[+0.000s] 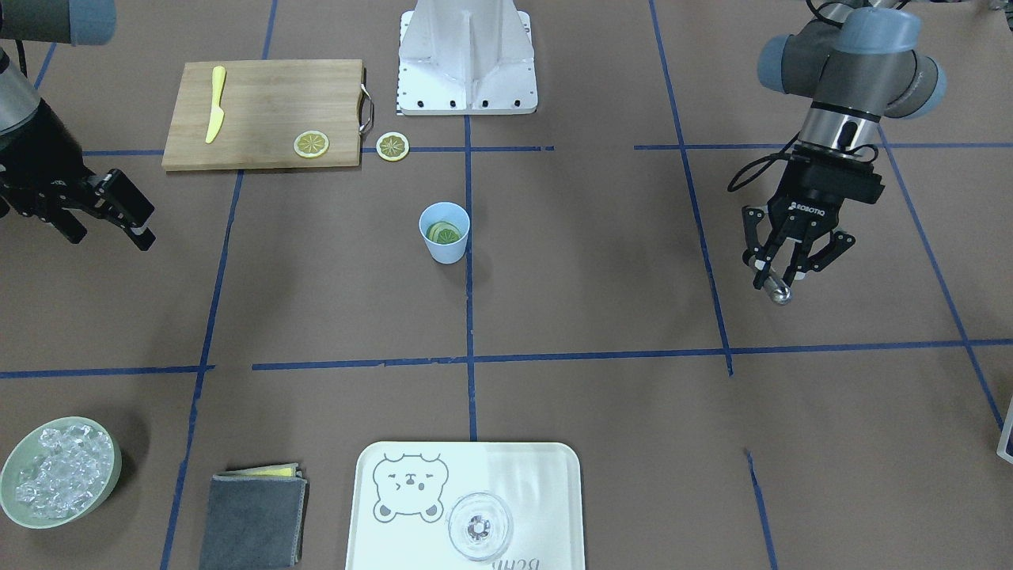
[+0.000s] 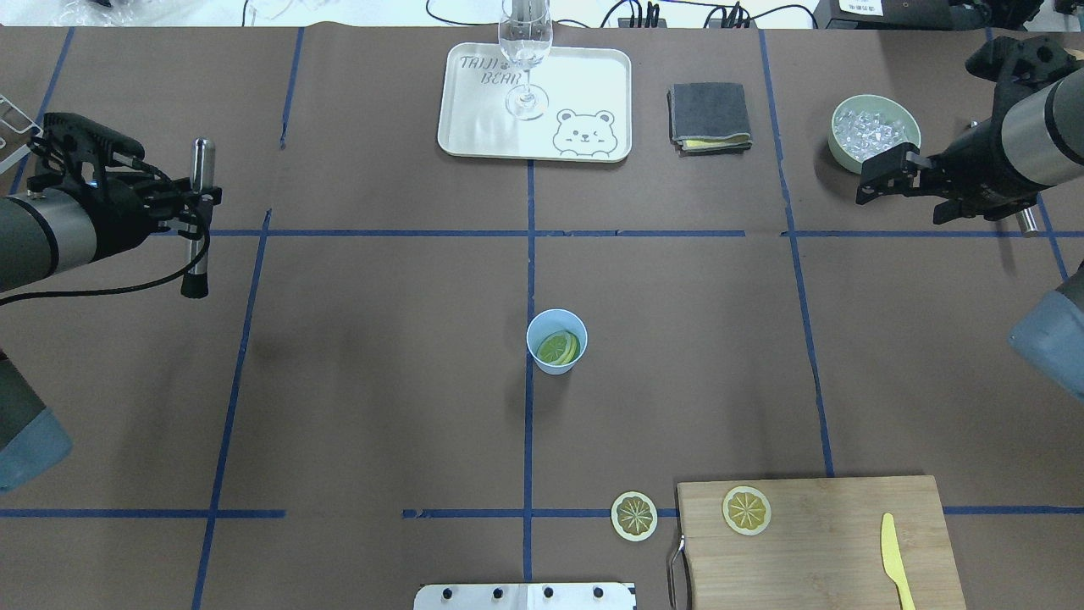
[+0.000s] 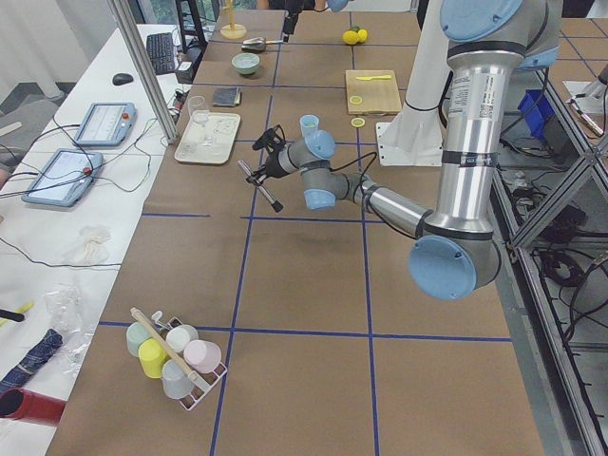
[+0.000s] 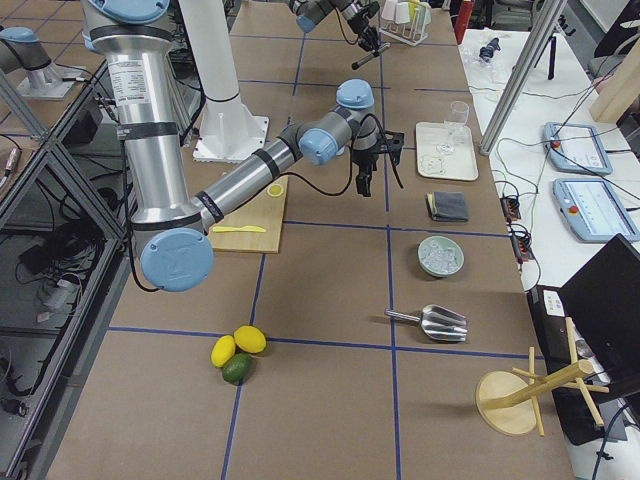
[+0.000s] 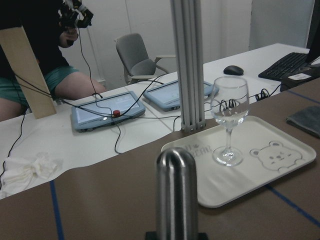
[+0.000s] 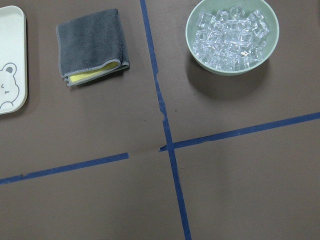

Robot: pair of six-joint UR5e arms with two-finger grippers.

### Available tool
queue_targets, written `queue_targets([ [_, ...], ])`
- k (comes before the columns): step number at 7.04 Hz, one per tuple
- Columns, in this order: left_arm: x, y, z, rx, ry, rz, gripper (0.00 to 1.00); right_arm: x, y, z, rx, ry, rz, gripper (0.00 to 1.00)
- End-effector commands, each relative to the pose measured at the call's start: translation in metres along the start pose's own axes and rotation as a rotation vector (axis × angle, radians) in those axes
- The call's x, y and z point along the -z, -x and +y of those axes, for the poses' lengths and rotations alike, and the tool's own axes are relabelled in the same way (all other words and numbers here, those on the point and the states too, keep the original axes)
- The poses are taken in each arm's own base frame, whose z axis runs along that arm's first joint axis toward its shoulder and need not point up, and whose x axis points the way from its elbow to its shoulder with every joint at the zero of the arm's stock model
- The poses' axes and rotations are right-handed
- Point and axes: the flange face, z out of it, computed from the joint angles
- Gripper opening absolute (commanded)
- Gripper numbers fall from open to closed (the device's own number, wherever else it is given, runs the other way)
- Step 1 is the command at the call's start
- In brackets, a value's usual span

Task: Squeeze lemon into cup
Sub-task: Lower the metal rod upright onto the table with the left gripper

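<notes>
Brown table point(image 1: 601, 261) crossed by blue tape lines, with the small light-blue cup point(image 1: 445, 249) upright near its middle, close to a crossing of the tape.

Wooden cutting board point(image 1: 269, 111) on the robot's side of the cup, off to the robot's right, metal handle turned toward the middle of the table.

White tray point(image 2: 474, 127) with a bear print on the far side of the cup from the robot, almost straight across.

Left hand point(image 1: 779, 273) raised well to the robot's left of the cup, clamped on a steel rod point(image 2: 199, 216) whose rounded end fills the foot of the left wrist view.

Right hand point(image 1: 111, 236) raised well to the robot's right of the cup, seemingly with fingers apart and nothing between them, though only partly seen at the edge of the front view.

Folded grey cloth point(image 2: 710, 114) with a yellow layer inside, beyond the cup and to the robot's right, just beside the tray.

Pale-green bowl point(image 6: 230, 72) heaped with clear ice point(image 6: 232, 35), farther right of the cup than the cloth.

Clear wine glass point(image 5: 229, 120) upright on the tray.

Yellow knife point(image 1: 215, 107) flat on the board's end farthest from the cup.

In the cup, lemon slices point(image 2: 559, 347) lying overlapped at the bottom. Another lemon slice point(image 1: 311, 143) flat on the board's corner nearest the cup; a third lemon slice point(image 1: 392, 146) on the bare table just off the board's handle, between board and cup.
</notes>
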Motion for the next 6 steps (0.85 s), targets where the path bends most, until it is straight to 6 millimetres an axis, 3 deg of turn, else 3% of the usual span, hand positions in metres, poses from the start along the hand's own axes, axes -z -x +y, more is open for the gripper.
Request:
queue_targets([
  [1, -0.01, 0.03, 0.022, 0.162, 0.364, -0.031, 0.0, 0.0, 0.0, 0.0, 0.0, 0.002, -0.001, 1.0],
  [4, -0.036, 0.054, 0.047, 0.245, 0.524, -0.115, 0.0, 0.001, -0.001, 0.001, 0.0, 0.001, -0.001, 1.0],
  [6, -0.081, 0.056, 0.022, 0.277, 0.567, -0.177, 0.0, 0.001, -0.001, 0.001, -0.001, 0.002, -0.001, 1.0],
])
